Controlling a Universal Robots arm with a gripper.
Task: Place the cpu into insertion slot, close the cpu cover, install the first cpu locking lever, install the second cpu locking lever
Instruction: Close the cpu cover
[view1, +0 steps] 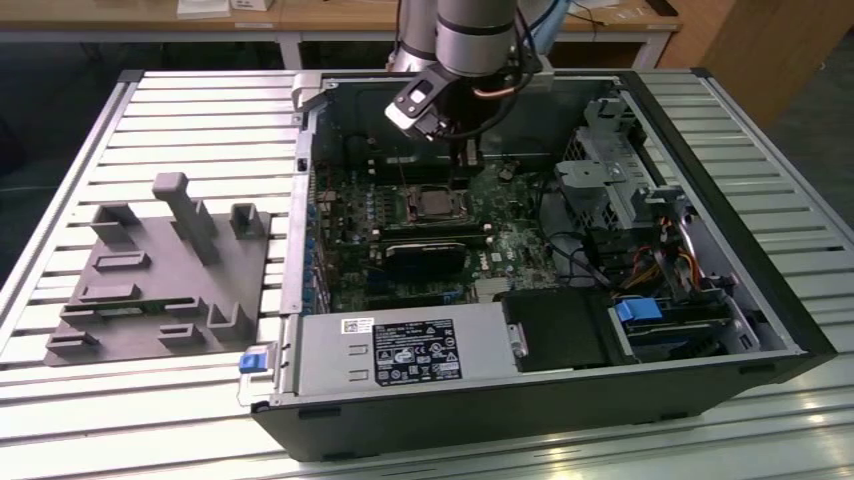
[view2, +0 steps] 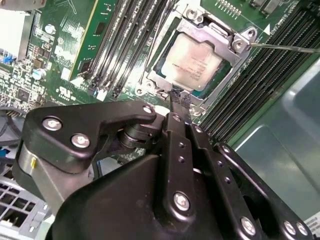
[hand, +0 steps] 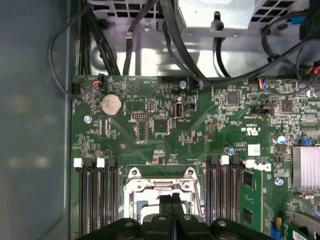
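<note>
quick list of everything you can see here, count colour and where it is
table: 1, silver slatted, under everything
computer case: 1, black, open, lying on the table
fixture block: 1, grey, on the table, to the exterior view's left of the case
power supply: 1, grey, in the case end nearest the exterior camera
circuit board: 1, green, on the case floor
cpu: 1, silver-grey, on the board
cpu cover: 1, silvery, down around the cpu
memory slots: two banks, black, either side of the cpu
coin battery: 1, silver, on the board
cables: several, black, beyond the board
arm: 1, silver-grey, above the case
gripper: 1, black, fingers together at the cpu cover's edge
</note>
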